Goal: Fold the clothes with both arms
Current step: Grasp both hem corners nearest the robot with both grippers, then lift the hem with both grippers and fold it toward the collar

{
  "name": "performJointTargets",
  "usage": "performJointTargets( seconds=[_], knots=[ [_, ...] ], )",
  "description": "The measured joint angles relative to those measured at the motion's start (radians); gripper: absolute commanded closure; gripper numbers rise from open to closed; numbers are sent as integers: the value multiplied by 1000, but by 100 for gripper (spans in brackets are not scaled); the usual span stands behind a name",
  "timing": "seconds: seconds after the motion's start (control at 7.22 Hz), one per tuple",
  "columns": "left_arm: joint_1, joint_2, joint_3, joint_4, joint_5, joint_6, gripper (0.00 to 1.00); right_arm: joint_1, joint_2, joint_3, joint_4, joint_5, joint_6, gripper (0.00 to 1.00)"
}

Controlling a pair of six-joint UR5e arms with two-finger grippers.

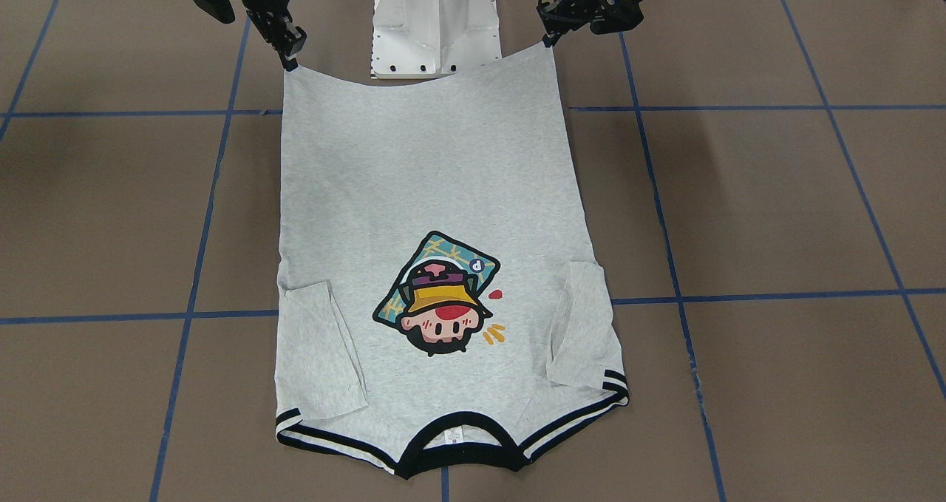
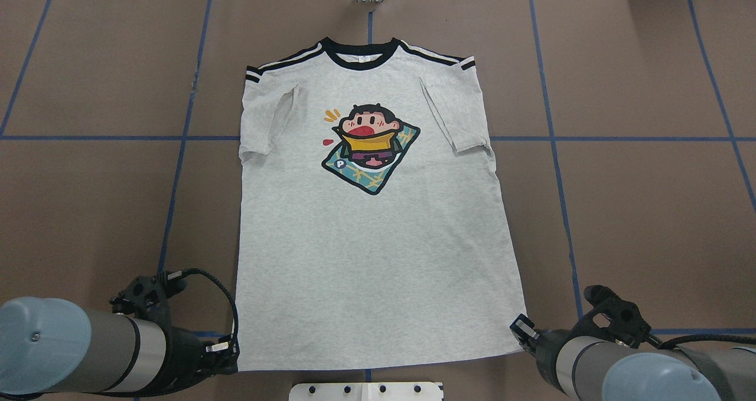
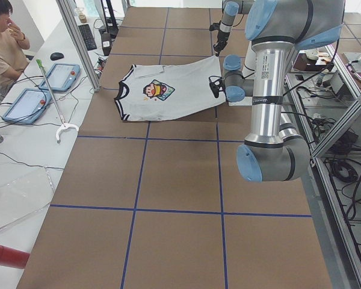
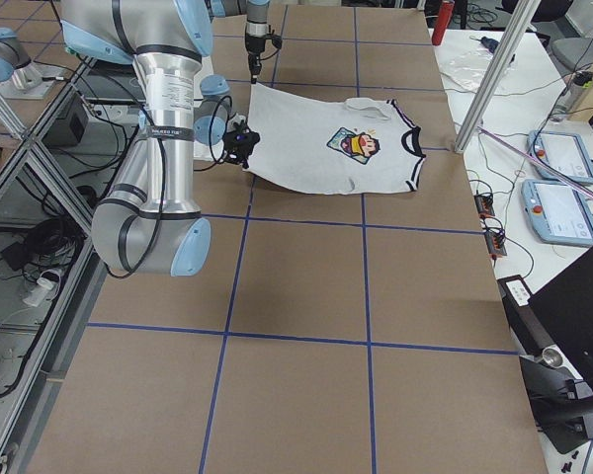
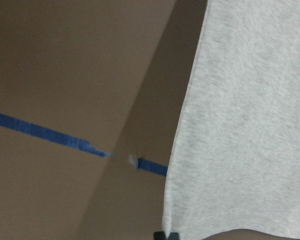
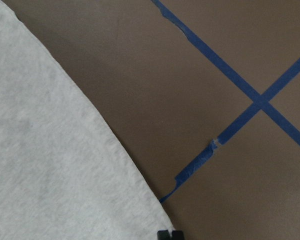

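The grey T-shirt [image 1: 429, 184] lies print-up on the table [image 1: 776, 206], its long axis pointing away from the robot. The left gripper [image 1: 549, 41] and right gripper [image 1: 290, 61] each pinch one hem corner (slightly lifted). The black collar [image 1: 458, 454] lies straight ahead, at the far end.

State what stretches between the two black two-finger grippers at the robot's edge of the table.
The bottom hem of the light heather-grey T-shirt runs from the left gripper to the right gripper, which pinch its corners. The overhead view shows this.
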Motion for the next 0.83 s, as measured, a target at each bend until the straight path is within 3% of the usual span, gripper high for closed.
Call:
performJointTargets(
  seconds=[0.28,0.42,0.83],
  knots=[
    [-108,-20,0,38,-4,121,100,104,55,-19,-1,20,-110,100],
    [-201,-77,48,78,-5,221,100,189,118,-73,-1,49,-218,100],
    [-425,-277,268,138,-11,427,100,473,346,-332,-2,204,-490,100]
  ],
)
